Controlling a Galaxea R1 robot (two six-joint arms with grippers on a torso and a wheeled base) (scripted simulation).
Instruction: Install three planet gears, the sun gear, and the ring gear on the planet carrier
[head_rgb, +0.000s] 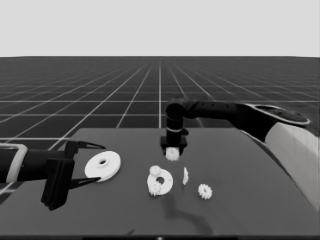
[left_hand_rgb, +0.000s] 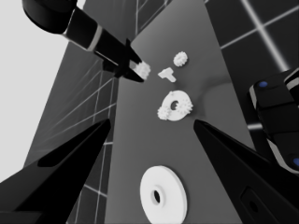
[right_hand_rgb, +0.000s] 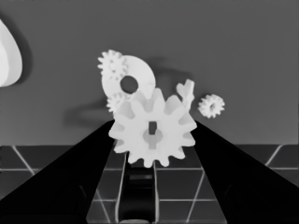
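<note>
a: where is your right tool (head_rgb: 173, 151) now?
b: it hangs above the bench (head_rgb: 240, 200), behind the smaller round part (head_rgb: 160, 182), and its two fingers are closed around a small gear (head_rgb: 172, 154) — the right wrist view shows that held gear (right_hand_rgb: 153, 129) pinched between the dark wedges, toothed face toward the camera.

a: and what sits on the smaller round part?
b: two gears rest on it: one on its far left rim (head_rgb: 155, 170), one on its near left rim (head_rgb: 154, 188). its centre hole shows uncovered. from the left wrist view you see the same part (left_hand_rgb: 176, 106) with a gear on each side.

a: what else is on the bench?
b: a thin white piece (head_rgb: 185, 175) stands just right of the smaller round part, and a loose gear (head_rgb: 204, 191) lies further right, apart from both. the larger round part (head_rgb: 103, 166) lies flat to the left.

a: your left tool?
b: the left tool (head_rgb: 92, 164) waits at the bench's left end, fingers spread wide, just beside the larger round part — not gripping it.
</note>
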